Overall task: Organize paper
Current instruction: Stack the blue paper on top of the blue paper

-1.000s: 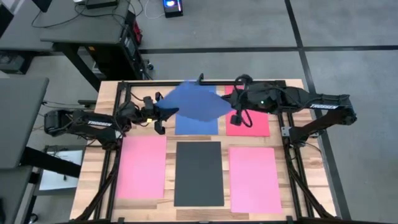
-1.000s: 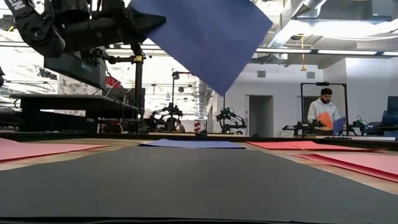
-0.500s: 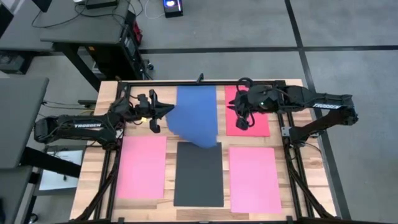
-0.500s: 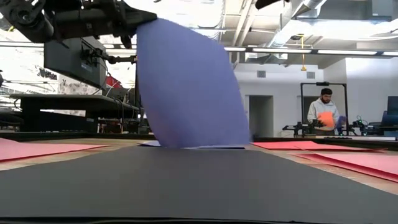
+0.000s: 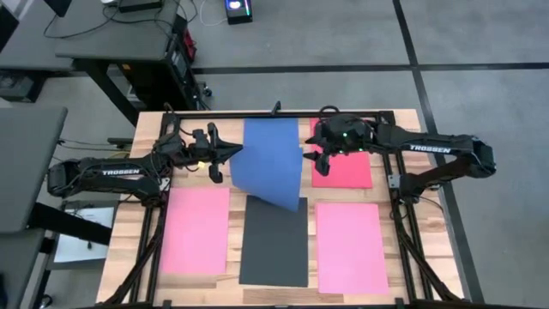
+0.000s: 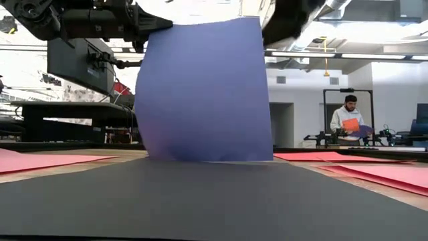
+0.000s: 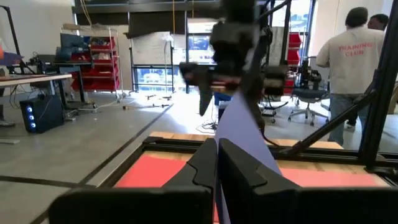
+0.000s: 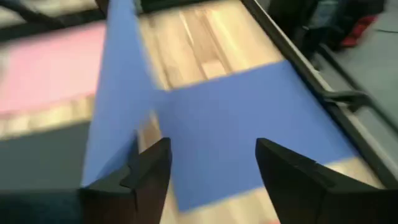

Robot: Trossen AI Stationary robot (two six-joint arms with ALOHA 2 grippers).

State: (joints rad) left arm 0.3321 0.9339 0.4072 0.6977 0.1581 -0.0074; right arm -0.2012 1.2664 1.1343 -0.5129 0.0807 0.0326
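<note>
Blue paper [image 5: 273, 176] hangs from left pincer [image 5: 225, 154].

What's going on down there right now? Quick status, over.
Left gripper shut on blue sheet, hanging upright, lower edge on black sheet. Right gripper open beside its other edge, not holding. Second blue sheet flat behind. Nothing blocking.

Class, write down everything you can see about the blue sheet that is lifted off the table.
The lifted blue sheet is a thin, plain rectangle that looks like paper. It hangs roughly upright with a slight bend, and its lower edge reaches the black sheet. The left gripper is shut on one upper corner. The right gripper stands open beside the other edge, not holding it. A second blue sheet lies flat behind.
</note>
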